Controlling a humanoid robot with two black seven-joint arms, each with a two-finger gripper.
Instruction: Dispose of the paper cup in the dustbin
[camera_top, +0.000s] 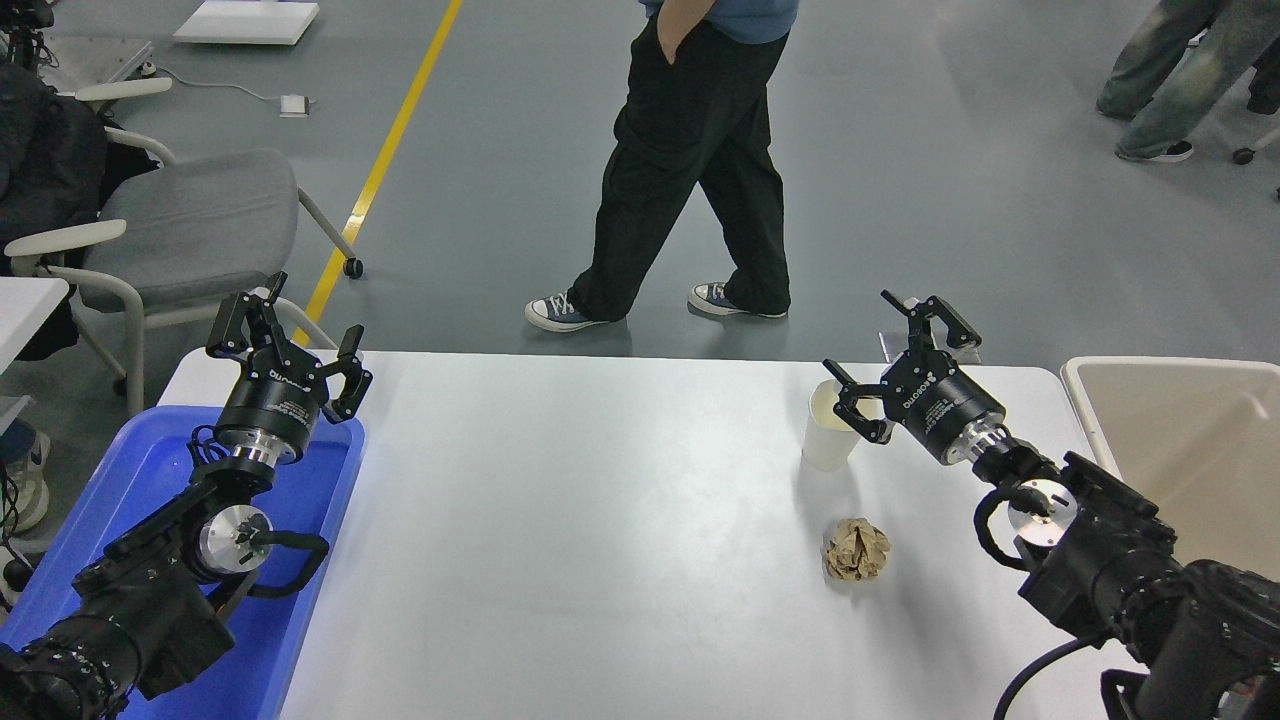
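- Reaching over the white table (600, 500), the right black gripper (893, 362) spreads its fingers, all well above the upright white paper cup (829, 432).
- Beige rectangular plastic dustbin (1180, 440) stands right of the cup.
- Crumpled brown paper ball (857, 549) lies nearer than the cup.
- Left gripper (285, 335), fingers apart, parked above the blue plastic tray (120, 500), far left of the cup.

Upright white paper cup (828, 428) on table; beige dustbin (1180, 440) at right edge.

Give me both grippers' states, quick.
Left gripper: open, empty, parked over the blue tray.
Right gripper: open, holding nothing; its fingers are well above the cup rim.
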